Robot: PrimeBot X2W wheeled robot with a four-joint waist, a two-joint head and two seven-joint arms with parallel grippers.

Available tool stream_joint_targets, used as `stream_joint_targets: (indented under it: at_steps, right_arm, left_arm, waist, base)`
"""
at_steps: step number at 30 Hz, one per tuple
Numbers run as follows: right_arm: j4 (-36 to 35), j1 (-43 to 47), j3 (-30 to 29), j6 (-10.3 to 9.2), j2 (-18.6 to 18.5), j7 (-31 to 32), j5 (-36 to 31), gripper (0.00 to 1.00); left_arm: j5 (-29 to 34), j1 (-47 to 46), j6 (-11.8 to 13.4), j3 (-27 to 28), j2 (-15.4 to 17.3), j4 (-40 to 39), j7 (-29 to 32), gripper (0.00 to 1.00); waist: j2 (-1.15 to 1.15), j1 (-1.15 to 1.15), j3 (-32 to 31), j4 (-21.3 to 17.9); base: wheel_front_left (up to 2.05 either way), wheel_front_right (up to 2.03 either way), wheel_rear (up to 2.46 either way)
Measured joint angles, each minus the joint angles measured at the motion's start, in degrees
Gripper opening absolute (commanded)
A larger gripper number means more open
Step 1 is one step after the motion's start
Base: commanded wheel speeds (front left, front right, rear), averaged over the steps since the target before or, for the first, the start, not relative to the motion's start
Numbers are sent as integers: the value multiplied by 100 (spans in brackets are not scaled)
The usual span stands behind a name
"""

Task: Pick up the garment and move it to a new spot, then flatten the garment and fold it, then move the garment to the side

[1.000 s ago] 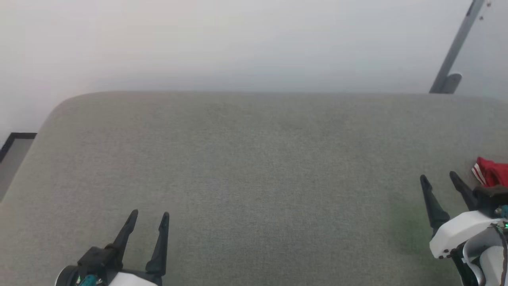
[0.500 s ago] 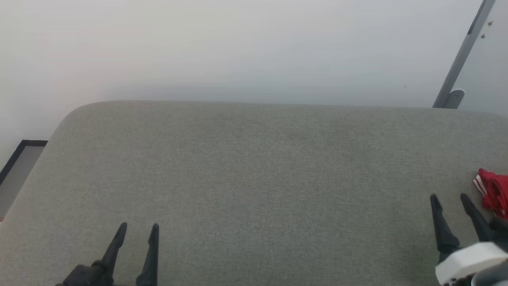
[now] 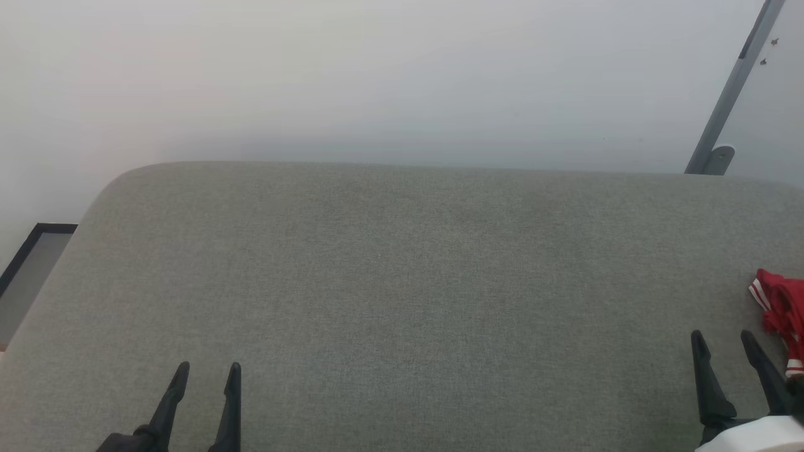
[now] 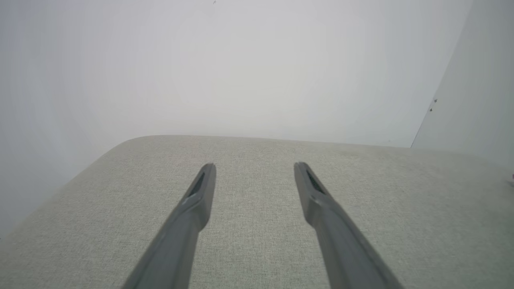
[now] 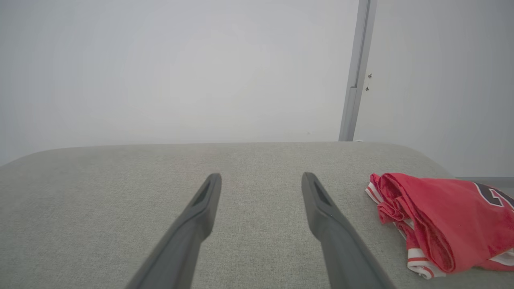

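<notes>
The garment (image 3: pixel 782 311), red with white stripe trim, lies crumpled at the right edge of the grey cushioned surface (image 3: pixel 402 282). In the right wrist view the garment (image 5: pixel 441 220) sits to the right of my fingers, with a black outlined mark showing on it. My right gripper (image 3: pixel 722 339) stands open just left of the garment, not touching it, and its gap (image 5: pixel 261 178) holds nothing. At the lower left my left gripper (image 3: pixel 207 371) is open over bare fabric, its two fingers wide apart (image 4: pixel 255 167).
A pale wall rises behind the cushion. A grey metal post (image 3: pixel 732 94) leans at the back right, also seen as a post (image 5: pixel 355 72) in the right wrist view. Dark-edged floor (image 3: pixel 28 263) shows past the cushion's left end.
The head view has tilted, so the cushion sits lower in the picture. Both grippers have drawn back toward the bottom edge. The garment has not moved on the cushion.
</notes>
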Motion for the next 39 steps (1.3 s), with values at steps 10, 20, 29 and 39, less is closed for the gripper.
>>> stream_joint_targets:
  at_steps: [10, 20, 29, 39]
  right_arm:
    - [-124, 27, -20, 0, 48, 87, -12, 100]
    - [-185, 40, -18, 0, 94, 124, 33, 100]
    - [116, 186, 16, 1, 285, 218, 208, 0]
    - [123, 73, 4, 1, 370, 465, 1185, 0]
  left_arm:
    - [5, 0, 0, -19, -49, -11, 0, 100]
    - [-47, -1, 0, -19, -56, 10, 0, 100]
    - [-252, 59, 1, -60, -125, 323, 73, 0]
    - [-1336, -131, 1, -58, -143, 469, 312, 0]
  waist:
    - [0, 0, 44, -4]
    - [0, 0, 72, 31]
    - [0, 0, 85, 26]
    - [0, 0, 116, -27]
  base:
    - [0, 0, 0]
    - [0, 0, 0]
    - [0, 0, 0]
    - [0, 0, 0]
